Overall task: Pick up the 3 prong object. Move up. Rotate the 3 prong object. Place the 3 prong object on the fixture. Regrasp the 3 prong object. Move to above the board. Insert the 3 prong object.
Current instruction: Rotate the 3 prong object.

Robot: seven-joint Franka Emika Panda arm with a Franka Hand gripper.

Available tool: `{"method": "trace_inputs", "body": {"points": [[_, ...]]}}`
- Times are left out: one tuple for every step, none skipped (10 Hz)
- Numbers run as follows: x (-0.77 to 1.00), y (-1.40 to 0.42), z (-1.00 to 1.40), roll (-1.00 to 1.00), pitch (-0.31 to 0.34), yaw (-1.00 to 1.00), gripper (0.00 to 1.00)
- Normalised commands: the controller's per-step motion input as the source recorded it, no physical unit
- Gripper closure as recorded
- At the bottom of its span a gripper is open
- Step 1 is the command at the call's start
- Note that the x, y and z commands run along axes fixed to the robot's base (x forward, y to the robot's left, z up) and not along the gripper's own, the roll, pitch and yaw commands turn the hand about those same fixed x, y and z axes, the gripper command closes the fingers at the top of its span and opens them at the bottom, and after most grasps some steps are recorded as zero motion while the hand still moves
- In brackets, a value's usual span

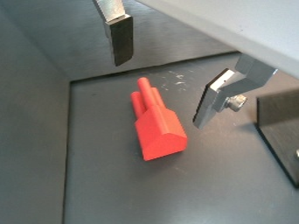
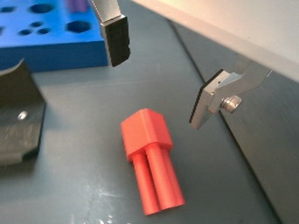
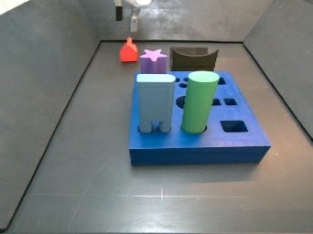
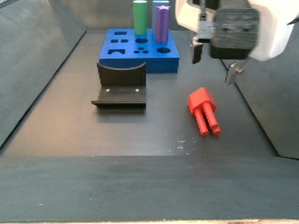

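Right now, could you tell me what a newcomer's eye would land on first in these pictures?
The bright red 3 prong object lying flat on the dark floor, with the open pincer hovering above it, not touching. Next, the blue board carrying tall pegs, with the dark fixture near board and red piece.

the gripper (image 4: 215, 59) hangs above the floor with its jaws spread wide and nothing between them. in both wrist views the two silver fingers (image 1: 118, 33) (image 2: 114, 35) stand well apart — one with its dark pad facing in, its partner (image 2: 218, 94) at about four o'clock from it. in a side view the white wrist housing sits at one o'clock.
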Motion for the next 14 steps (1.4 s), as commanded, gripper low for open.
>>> {"method": "trace_inputs", "body": {"points": [[0.03,0.01,-0.03,0.01,-0.002,1.0,0.0],[0.03,0.01,-0.03,0.01,-0.002,1.0,0.0],[0.03,0.01,-0.03,0.01,-0.002,1.0,0.0],[0.03,0.01,-0.03,0.01,-0.002,1.0,0.0],[0.03,0.01,-0.03,0.01,-0.002,1.0,0.0],[0.03,0.01,-0.03,0.01,-0.003,1.0,0.0],[0.03,0.01,-0.03,0.01,-0.003,1.0,0.0],[0.03,0.01,-0.03,0.01,-0.003,1.0,0.0],[0.03,0.0,-0.03,0.02,-0.004,1.0,0.0],[0.03,0.0,-0.03,0.02,-0.005,1.0,0.0],[0.03,0.0,-0.03,0.03,-0.006,1.0,0.0],[0.03,0.0,-0.03,0.03,-0.007,0.91,0.0],[0.03,0.0,-0.03,0.03,-0.007,0.5,0.0],[0.03,0.0,-0.03,0.03,-0.007,0.36,0.0]]}}
